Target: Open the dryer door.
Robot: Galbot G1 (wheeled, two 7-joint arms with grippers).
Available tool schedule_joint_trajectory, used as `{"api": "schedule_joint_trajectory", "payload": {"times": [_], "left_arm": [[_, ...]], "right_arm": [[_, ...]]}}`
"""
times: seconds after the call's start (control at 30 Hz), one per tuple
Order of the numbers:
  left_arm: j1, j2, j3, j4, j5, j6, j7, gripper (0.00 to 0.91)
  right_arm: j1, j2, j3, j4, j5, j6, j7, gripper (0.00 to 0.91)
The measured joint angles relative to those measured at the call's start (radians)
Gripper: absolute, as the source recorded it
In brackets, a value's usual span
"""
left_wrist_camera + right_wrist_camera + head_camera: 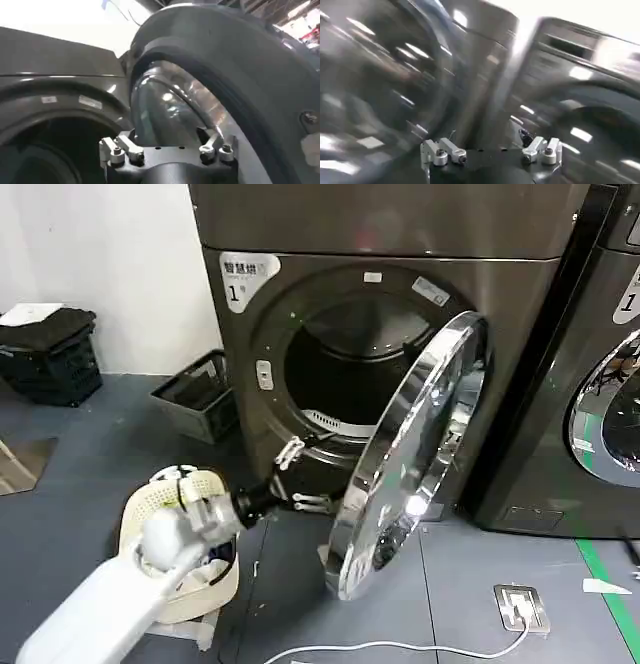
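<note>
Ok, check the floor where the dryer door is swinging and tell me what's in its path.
Nothing visible blocks it. The dryer door already stands wide open on its right-side hinge. The floor beyond its edge holds only a white cable and a small metal plate, both lying low and flat. The left gripper, open, sits beside the door's inner face.

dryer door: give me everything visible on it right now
The dryer door is large and round, with a wide shiny chrome ring around dark tinted glass. It stands swung well open, hinged on the machine's right side, its lower edge near the floor and the drum opening exposed. The left gripper, fingers open, sits just inside its free edge, by the lower rim of the opening; contact cannot be told. The left wrist view shows the inner face: bulging glass inside a grey frame.
</note>
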Motion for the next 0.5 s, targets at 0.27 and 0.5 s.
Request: {"api": "schedule_joint_trajectory", "payload": {"times": [0.27,0.5], "left_arm": [[-0.066,-0.056,0.096,0.042,0.006,0.000,-0.002,0.907],[-0.133,-0.122,0.180,0.095,0.023,0.007,-0.008,0.907]], "right_arm": [[0.017,0.133,0.154,-0.006,-0.097,-0.124,0.149,0.907],[0.032,0.223,0.293,-0.005,-0.122,-0.221,0.210,0.907]]}}
